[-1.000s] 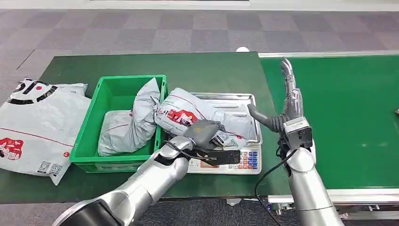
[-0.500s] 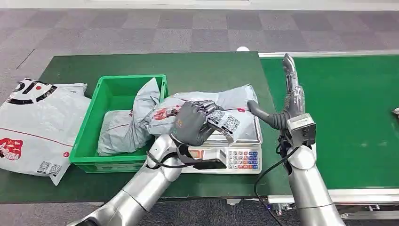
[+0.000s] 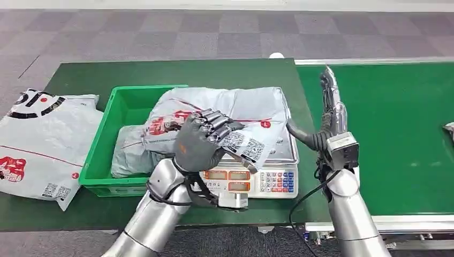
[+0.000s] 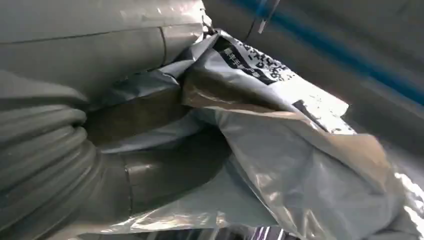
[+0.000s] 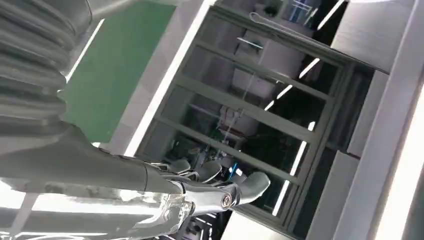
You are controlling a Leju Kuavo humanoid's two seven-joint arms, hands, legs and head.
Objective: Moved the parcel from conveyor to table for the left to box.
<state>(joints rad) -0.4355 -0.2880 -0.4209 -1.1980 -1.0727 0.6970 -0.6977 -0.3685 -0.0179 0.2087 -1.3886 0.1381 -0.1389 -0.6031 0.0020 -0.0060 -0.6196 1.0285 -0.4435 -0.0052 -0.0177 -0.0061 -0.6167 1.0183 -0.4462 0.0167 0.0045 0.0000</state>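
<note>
Left robot hand (image 3: 202, 142) clamped round grey parcel (image 3: 235, 110) (above scale (image 3: 267, 179)); right (image 3: 326, 115) spread, empty.

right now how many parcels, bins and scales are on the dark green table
parcels: 3 - held parcel, parcel in bin, flat parcel
green bin: 1
scale: 1
total: 5

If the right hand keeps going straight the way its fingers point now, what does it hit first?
Nothing close, as far as I can judge. The right hand stands upright beside the silver weighing scale, fingers pointing up and away over the green conveyor belt. Its wrist view looks towards distant glass panels. Depth is unclear.
</note>
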